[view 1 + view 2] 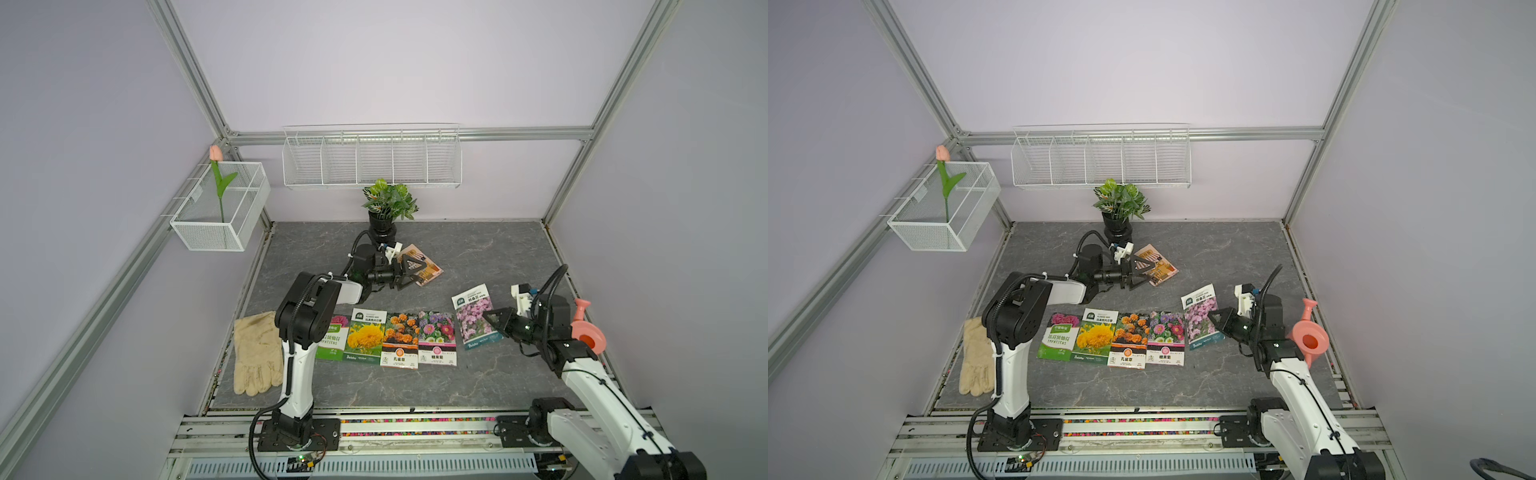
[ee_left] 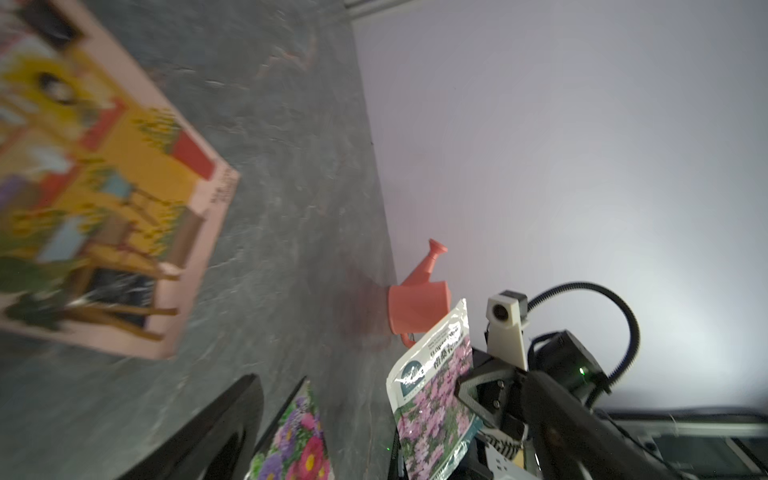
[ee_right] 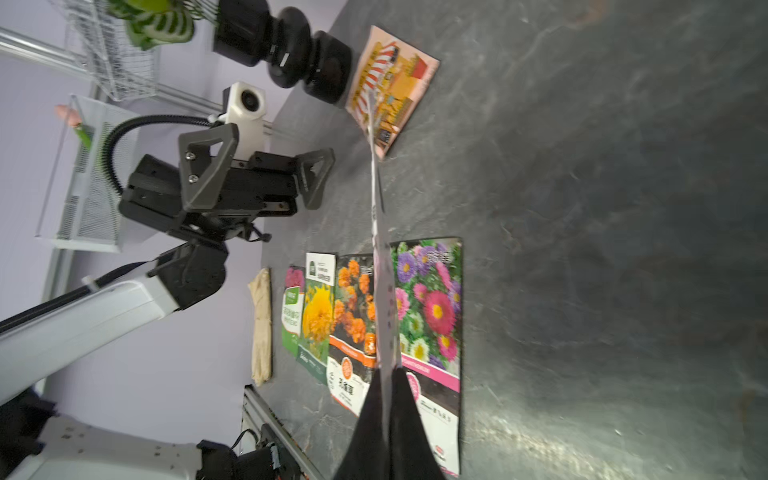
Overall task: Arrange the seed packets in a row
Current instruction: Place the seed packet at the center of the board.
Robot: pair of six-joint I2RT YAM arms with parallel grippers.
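The glossy lilac-flower seed packet (image 1: 473, 318) is clamped by its side edge in the right pincer (image 1: 491, 319), whose jaws are pressed shut on it. It sticks straight out ahead of the fingertips. Its long axis runs crosswise to the jaws, with the titled end aimed toward the back wall and leaning slightly toward the row. Just past its free edge lie four flat packets, long sides together with tops pointing away: mixed pink flowers (image 1: 436, 338), orange marigolds (image 1: 400, 338), a yellow bloom (image 1: 365, 336) and a green one (image 1: 332, 336) partly hidden by the left arm.

The beige shopfront packet (image 1: 430, 268) lies on the grey stone-look surface (image 1: 498, 249), directly in front of the left pincer (image 1: 417, 272). Its long axis is slanted across the row's direction. That pincer's jaws are spread wide and grip nothing.

A coral plastic watering can (image 1: 588, 332) stands behind the right pincer. A cream fabric glove (image 1: 253, 353) lies well behind the left one.
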